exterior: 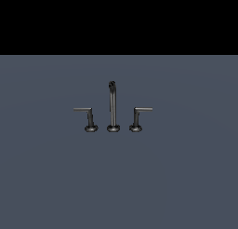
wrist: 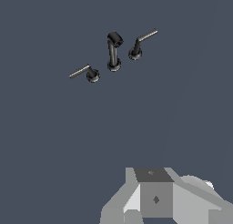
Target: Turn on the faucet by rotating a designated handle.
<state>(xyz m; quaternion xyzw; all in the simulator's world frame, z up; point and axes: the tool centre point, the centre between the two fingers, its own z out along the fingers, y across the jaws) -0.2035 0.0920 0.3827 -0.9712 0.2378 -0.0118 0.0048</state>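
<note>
Faucet [exterior: 112,107] parts stand in a short row on a flat grey-blue floor [exterior: 186,186], and the tall spout [exterior: 112,102] in the middle serves as the landmark. In the exterior view the handle [exterior: 86,115] stands just beside the spout on the exterior view's left, upright on its round base, its thin arm reaching away from the spout. A twin lever [exterior: 139,115] stands at a like gap on the spout's other side, arm pointing the opposite way. All three bases rest on the floor, each apart from the others.

In the wrist view the same row appears tilted: spout [wrist: 113,50] with its curved top, handle [wrist: 86,73] on one side of it, twin lever [wrist: 141,43] on the other. The grey body of the gripper [wrist: 154,198] fills the near edge of that view, well apart from the spout and from the handle, touching nothing of the faucet. Its fingertips lie outside the picture, so I cannot tell whether the jaws are apart or together. No part of the arm shows in the exterior view.
</note>
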